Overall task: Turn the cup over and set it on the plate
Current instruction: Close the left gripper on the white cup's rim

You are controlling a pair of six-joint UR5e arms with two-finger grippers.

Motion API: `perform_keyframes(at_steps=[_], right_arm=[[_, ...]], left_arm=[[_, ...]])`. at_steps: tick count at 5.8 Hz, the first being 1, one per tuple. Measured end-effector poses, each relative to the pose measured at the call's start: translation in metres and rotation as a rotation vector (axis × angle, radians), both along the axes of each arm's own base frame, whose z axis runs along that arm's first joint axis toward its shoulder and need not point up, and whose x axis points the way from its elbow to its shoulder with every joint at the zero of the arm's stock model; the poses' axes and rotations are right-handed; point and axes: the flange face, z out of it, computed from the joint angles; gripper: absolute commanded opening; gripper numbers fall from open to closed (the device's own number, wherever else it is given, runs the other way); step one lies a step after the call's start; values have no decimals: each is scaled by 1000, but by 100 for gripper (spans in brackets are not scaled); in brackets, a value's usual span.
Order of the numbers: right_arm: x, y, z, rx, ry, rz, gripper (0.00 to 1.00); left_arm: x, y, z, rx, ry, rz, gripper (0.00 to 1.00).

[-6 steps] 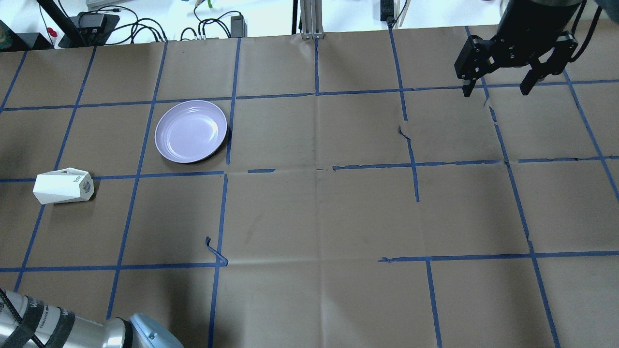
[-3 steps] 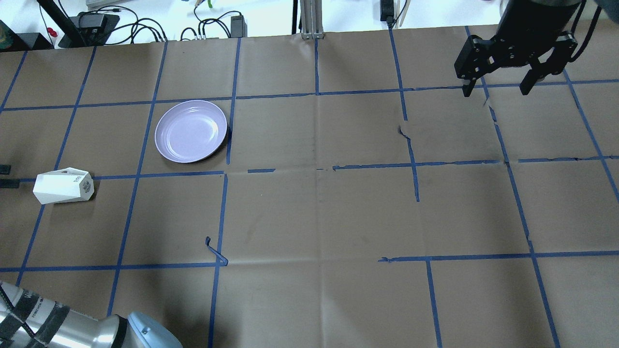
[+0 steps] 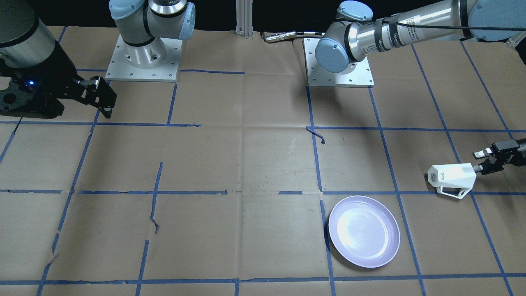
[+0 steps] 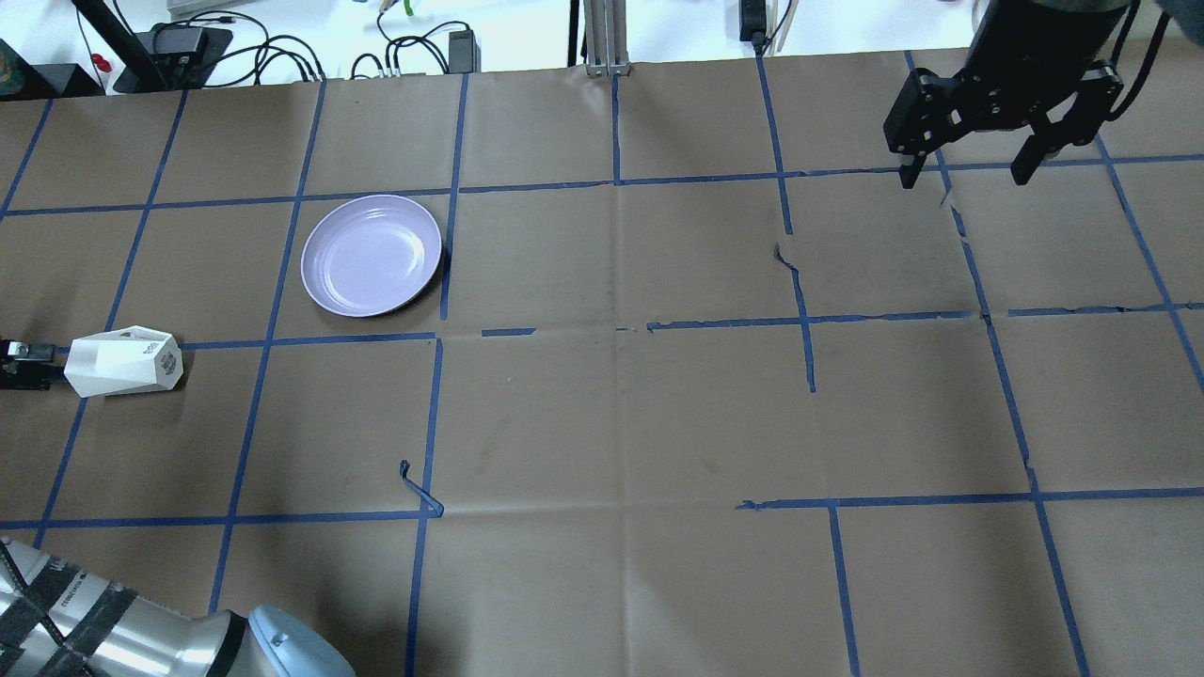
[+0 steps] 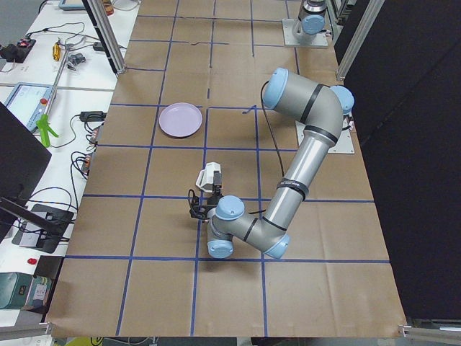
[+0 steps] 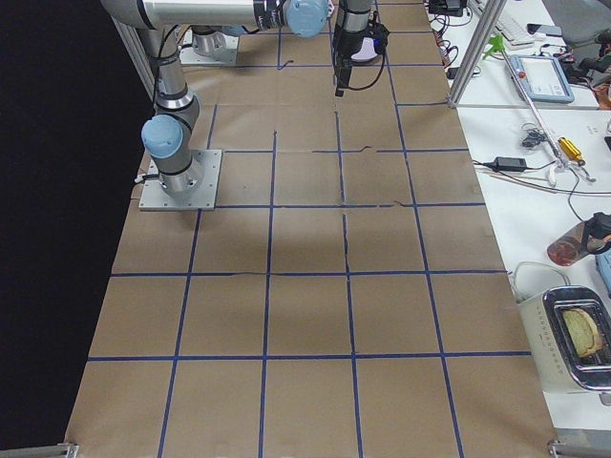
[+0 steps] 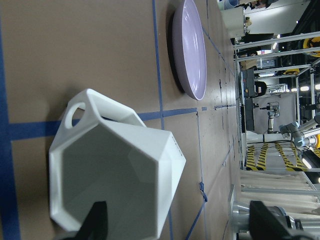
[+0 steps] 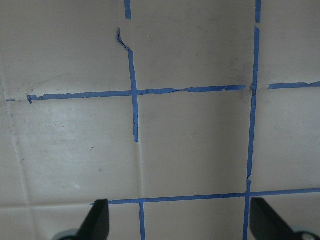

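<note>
The white faceted cup [image 4: 122,361] lies on its side at the table's left, mouth toward the left edge, lettered base toward the middle, handle on its far side. It also shows in the front view [image 3: 451,176] and the left wrist view [image 7: 115,165]. My left gripper [image 4: 52,365] is open, low at the cup's mouth; in the left wrist view one finger [image 7: 97,222] stands before the cup's opening, the other outside its wall. The lavender plate [image 4: 372,256] sits empty beyond and right of the cup. My right gripper [image 4: 969,174] is open and empty, high at the back right.
The table is brown paper with a blue tape grid; a loose tape curl [image 4: 419,489] sticks up in front of the plate. Cables and power bricks [image 4: 282,52] and an aluminium post [image 4: 602,38] line the back edge. My left arm's elbow [image 4: 141,639] hangs over the near left corner.
My left gripper has come in from the left edge, coming down as it moved, up to the cup's mouth. The cup, the plate and the right arm have not moved.
</note>
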Motion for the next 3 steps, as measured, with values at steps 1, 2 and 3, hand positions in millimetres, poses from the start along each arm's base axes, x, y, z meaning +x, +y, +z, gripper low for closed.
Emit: perform_keyframes(at_steps=[1, 2, 3], right_arm=[[0, 0, 0, 0, 0, 0, 100], [0, 0, 0, 0, 0, 0, 100], [0, 0, 0, 0, 0, 0, 100]], left_arm=[[-4, -4, -5, -8, 21, 14, 98], [-9, -10, -7, -17, 36, 47, 69], [-12, -14, -6, -18, 54, 72, 36]])
